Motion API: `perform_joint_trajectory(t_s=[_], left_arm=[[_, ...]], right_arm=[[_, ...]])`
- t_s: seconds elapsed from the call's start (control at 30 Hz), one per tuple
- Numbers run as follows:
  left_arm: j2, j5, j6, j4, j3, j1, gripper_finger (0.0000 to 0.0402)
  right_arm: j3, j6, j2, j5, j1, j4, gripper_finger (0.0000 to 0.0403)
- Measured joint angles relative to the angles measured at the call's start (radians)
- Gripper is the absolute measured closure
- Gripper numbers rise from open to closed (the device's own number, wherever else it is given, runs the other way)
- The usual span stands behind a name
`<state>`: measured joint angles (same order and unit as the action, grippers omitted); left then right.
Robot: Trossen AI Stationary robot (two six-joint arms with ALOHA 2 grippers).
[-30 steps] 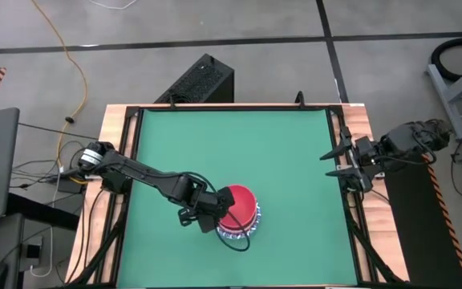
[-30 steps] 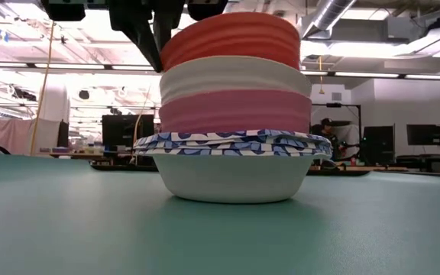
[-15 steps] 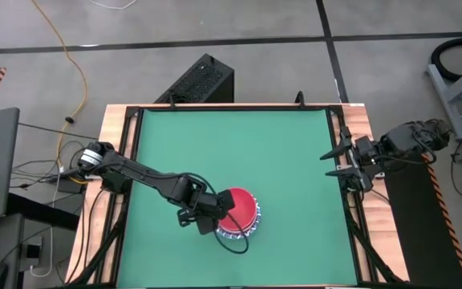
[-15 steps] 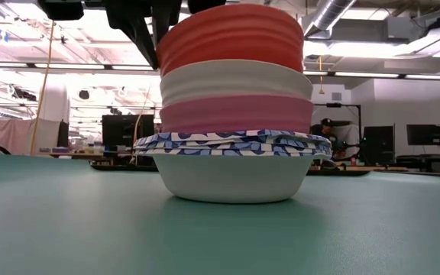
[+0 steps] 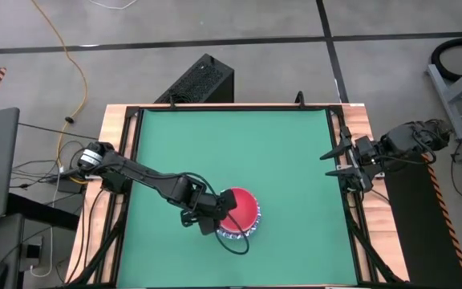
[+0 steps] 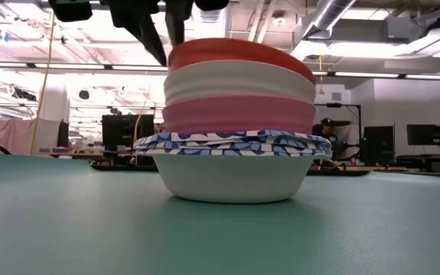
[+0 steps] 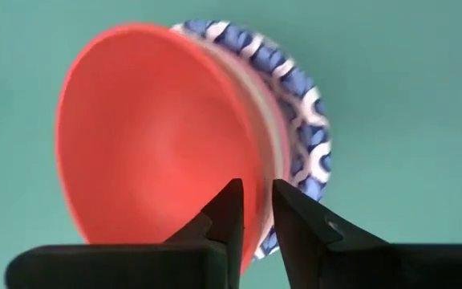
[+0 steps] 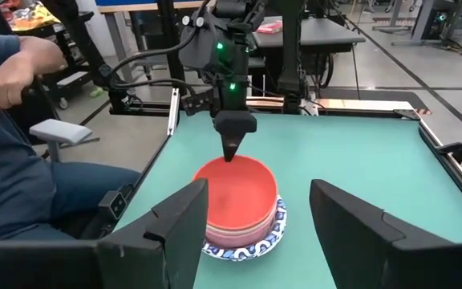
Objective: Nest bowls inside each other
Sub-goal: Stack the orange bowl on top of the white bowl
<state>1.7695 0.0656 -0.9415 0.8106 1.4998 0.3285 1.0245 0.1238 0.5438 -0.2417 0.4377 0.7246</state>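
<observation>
The bowls stand as one stack (image 6: 237,122) on the green table (image 5: 239,144), toward its near edge and a little left of the middle. From the low view the stack reads from the bottom up: a white bowl (image 6: 234,177) resting on the table, blue patterned rims (image 6: 231,142) nested tightly in it, then a pink bowl (image 6: 239,117), a cream-white bowl (image 6: 240,81) and a red bowl (image 6: 239,52) on top. The red bowl sits deep in the cream one, with only its rim band showing, and it looks slightly tilted.

The left gripper (image 5: 215,221) is at the left side of the stack, its arm reaching in from the table's left edge. In the left wrist view its two dark fingers (image 7: 224,210) stand on either side of the red bowl's rim with a narrow gap between them; the jaws are slightly parted, and I cannot tell whether they are pressing on the rim or are just clear of it.

The right gripper (image 5: 335,161) waits at the right edge of the table, well away from the stack, with its jaws wide open and holding nothing.

In the right wrist view a person in a blue top (image 8: 10,144) sits at the left, beside the table.
</observation>
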Motion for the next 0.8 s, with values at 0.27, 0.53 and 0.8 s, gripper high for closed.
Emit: perform_joint_trajectory(t_s=[0.27, 0.53, 0.8], left_arm=[[-0.012, 0.097, 0.138, -0.017, 0.017, 0.016, 0.0337], [-0.077, 0.064, 0.332, -0.027, 0.019, 0.015, 0.0398], [-0.095, 0.175, 0.489, -0.252, -0.125, 0.034, 0.0401]], right_arm=[[0.000, 0.000, 0.000, 0.000, 0.000, 0.000, 0.0164], [0.000, 0.001, 0.000, 0.000, 0.000, 0.000, 0.0164], [0.000, 0.003, 0.000, 0.000, 0.000, 0.000, 0.0164]])
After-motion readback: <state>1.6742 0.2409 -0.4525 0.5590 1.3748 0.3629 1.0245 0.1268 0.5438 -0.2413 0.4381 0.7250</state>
